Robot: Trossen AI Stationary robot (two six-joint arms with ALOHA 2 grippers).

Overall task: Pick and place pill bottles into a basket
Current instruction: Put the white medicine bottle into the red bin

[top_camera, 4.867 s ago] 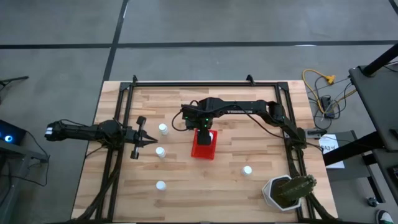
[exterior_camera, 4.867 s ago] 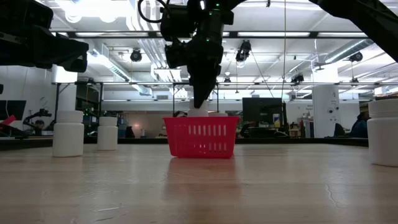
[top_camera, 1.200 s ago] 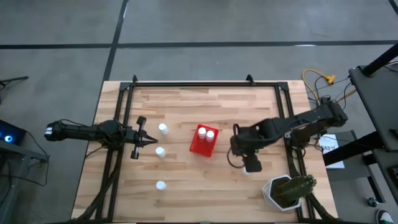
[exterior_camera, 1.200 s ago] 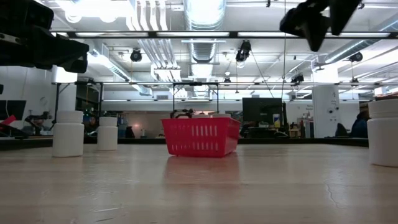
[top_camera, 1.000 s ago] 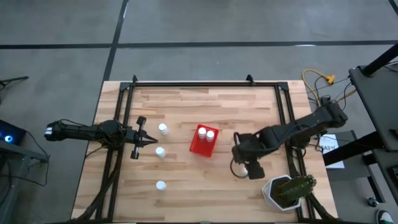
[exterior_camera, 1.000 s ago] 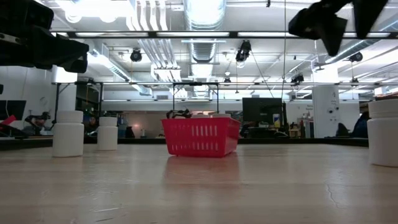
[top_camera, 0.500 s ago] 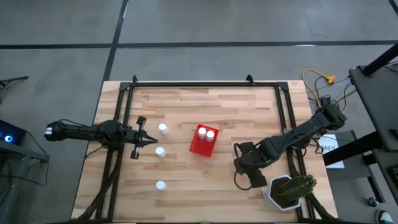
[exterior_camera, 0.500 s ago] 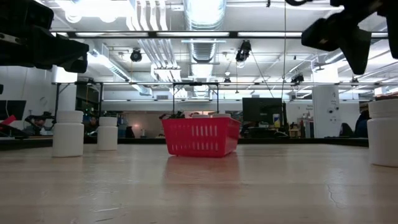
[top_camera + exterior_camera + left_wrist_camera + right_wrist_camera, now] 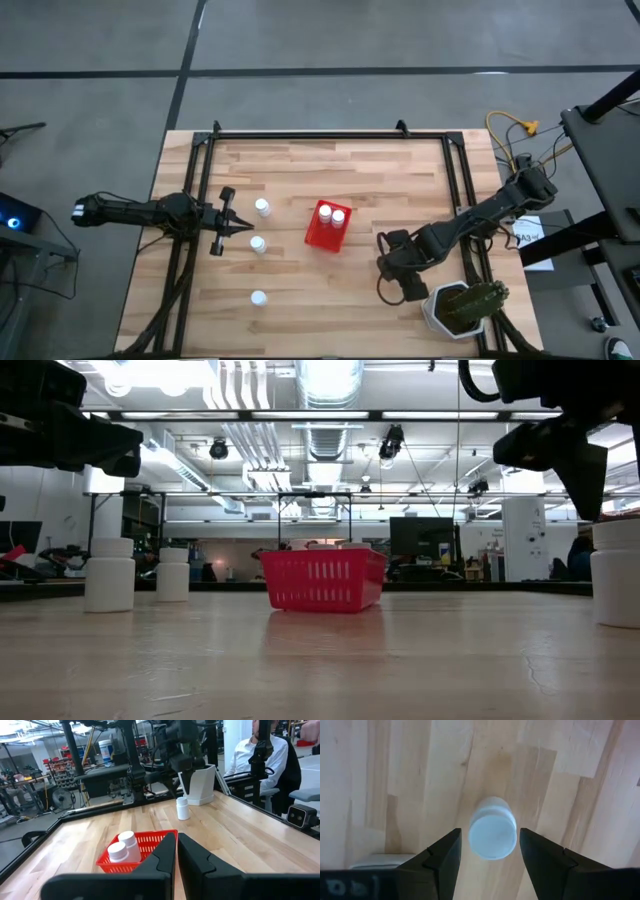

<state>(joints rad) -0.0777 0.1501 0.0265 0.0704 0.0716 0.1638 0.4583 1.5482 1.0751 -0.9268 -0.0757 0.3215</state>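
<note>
The red basket (image 9: 328, 226) stands mid-table with two white pill bottles (image 9: 122, 845) upright in it. Three more bottles stand on the table's left part (image 9: 262, 207), (image 9: 258, 243), (image 9: 259, 297). Another bottle (image 9: 492, 827) stands upright at the near right. My right gripper (image 9: 490, 851) hangs open right above it, pointing down, one finger on either side of its cap and clear of it; in the high view the gripper (image 9: 398, 282) hides this bottle. My left gripper (image 9: 245, 229) waits shut at the left, pointing level at the basket.
A white pot with a green plant (image 9: 460, 308) stands at the near right corner, close to my right gripper. A black frame (image 9: 310, 135) runs around the table. Bare wood lies between basket and right bottle. A seated person (image 9: 255, 750) shows beyond the table.
My right gripper has gone down and toward the table's near right, coming over the lone bottle beside the plant pot. Its fingers have stayed open. The bottles outside the basket have not moved; the basket has turned a little.
</note>
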